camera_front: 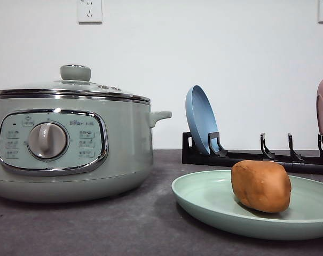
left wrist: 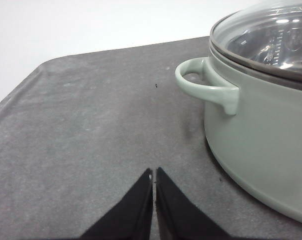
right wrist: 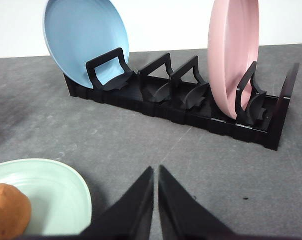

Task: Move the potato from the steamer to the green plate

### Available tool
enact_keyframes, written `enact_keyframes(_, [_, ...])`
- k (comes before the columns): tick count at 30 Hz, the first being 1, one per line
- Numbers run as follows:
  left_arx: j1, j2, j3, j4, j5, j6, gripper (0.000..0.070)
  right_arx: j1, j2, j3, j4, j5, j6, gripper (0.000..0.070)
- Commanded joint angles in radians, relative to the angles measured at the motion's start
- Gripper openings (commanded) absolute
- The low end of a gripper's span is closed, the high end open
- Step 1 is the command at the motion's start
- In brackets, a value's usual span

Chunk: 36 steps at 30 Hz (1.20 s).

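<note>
Resting on the green plate (camera_front: 204, 198), the potato (camera_front: 261, 186) sits near the plate's middle, on the dark table (camera_front: 97, 224). From the right wrist, the right gripper (right wrist: 156, 170) has its jaws pressed together with nothing between them; potato and plate lie just beside it, while the black rack (right wrist: 190, 105) (blue plate (right wrist: 83, 37) and pink plate (right wrist: 235, 50) upright) stands beyond. Left gripper (left wrist: 154, 172) is likewise closed and empty, the lidded steamer (left wrist: 260, 125) standing near it.
</note>
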Motion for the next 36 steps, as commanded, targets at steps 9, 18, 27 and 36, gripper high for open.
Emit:
enact_keyframes(9, [0.002,-0.002,-0.007,-0.034,0.002,-0.003,0.0001,-0.001,-0.003,-0.005,0.001,0.0,-0.007,0.0004])
enact_keyframes(18, [0.002,-0.002,-0.007,-0.034,0.002,-0.003,0.0001,-0.001,-0.003,-0.005,0.001,0.0,-0.007,0.0003])
enact_keyframes(27, [0.002,-0.002,-0.007,-0.034,0.002,-0.003,0.0001,-0.001,-0.003,-0.005,0.001,0.0,-0.007,0.0003])
enact_keyframes(36, [0.002,-0.002,-0.007,-0.034,0.002,-0.003,0.0001,-0.001,-0.003,-0.005,0.001,0.0,-0.007,0.0003])
